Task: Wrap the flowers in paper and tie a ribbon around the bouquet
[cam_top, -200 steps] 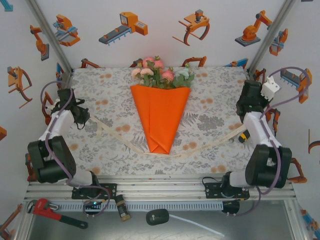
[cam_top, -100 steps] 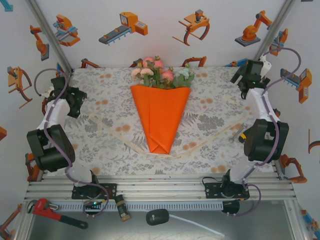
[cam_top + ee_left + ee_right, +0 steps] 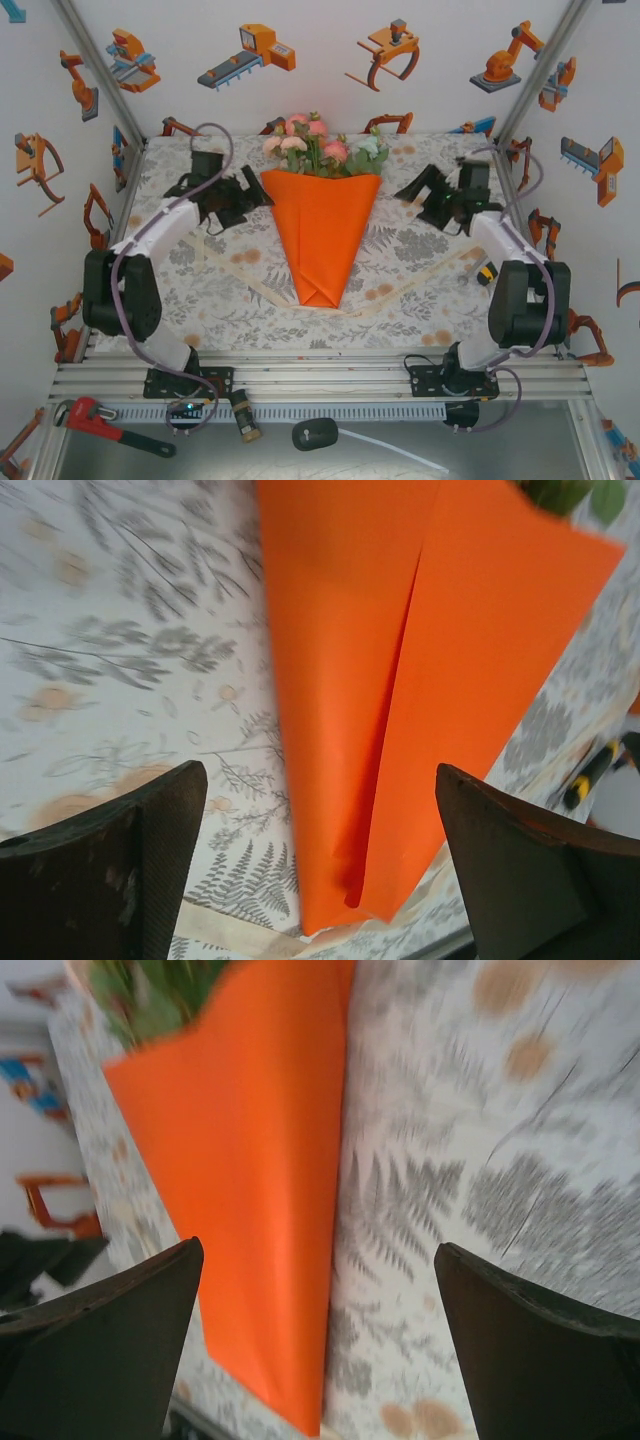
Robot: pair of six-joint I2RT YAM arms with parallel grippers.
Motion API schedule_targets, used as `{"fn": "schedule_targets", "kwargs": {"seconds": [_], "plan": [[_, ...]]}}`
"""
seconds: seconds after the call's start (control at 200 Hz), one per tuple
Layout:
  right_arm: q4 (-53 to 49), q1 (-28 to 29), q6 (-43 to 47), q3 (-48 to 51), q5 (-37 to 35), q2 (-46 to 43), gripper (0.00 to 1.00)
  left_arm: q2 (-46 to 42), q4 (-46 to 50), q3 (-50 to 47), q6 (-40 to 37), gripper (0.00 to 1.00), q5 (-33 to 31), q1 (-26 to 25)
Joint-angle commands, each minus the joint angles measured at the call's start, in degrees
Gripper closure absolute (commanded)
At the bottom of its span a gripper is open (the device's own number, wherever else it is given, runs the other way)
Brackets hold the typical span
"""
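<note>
The bouquet is an orange paper cone lying mid-table, tip toward me, with pink and cream flowers and green leaves at its wide far end. The cream ribbon lies flat under the cone's tip and spreads out to both sides in a shallow V. My left gripper hovers open just left of the cone's upper edge. Its wrist view looks past its spread fingers at the paper and ribbon. My right gripper hovers open just right of the cone, with the paper and leaves ahead of it.
A yellow and black tool lies at the table's right edge, also seen in the left wrist view. Below the near rail lie a red pipe wrench and a black mallet with a white handle. Metal frame posts rise at the back corners.
Both grippers have gone from shut to open, letting go of the ribbon ends. Both arms have swung from the table's sides in toward the bouquet's upper edges.
</note>
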State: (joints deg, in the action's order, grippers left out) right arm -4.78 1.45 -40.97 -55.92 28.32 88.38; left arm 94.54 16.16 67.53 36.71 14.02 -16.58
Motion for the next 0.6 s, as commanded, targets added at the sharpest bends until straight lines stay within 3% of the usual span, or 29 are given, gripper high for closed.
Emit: {"fn": "schedule_targets", "kwargs": {"seconds": [0.0,0.1,0.305,0.591], "plan": [[8.16,4.03,-2.10,4.78,5.66,0.25,0.12,4.00,-5.53,-1.65,-2.36,0.10,3.96,-1.46],[13.22,7.29,-3.33,9.12,5.44,2.95,0.12,7.98,-7.70,-1.69,-2.68,0.07,3.92,-3.18],[25.12,11.63,-7.29,13.79,4.68,8.09,0.22,12.72,-11.72,-2.23,-3.47,0.02,10.12,-4.86],[28.04,14.72,-8.33,12.30,1.34,13.68,0.38,14.67,-24.04,-9.01,3.12,0.02,17.58,-4.98]]}}
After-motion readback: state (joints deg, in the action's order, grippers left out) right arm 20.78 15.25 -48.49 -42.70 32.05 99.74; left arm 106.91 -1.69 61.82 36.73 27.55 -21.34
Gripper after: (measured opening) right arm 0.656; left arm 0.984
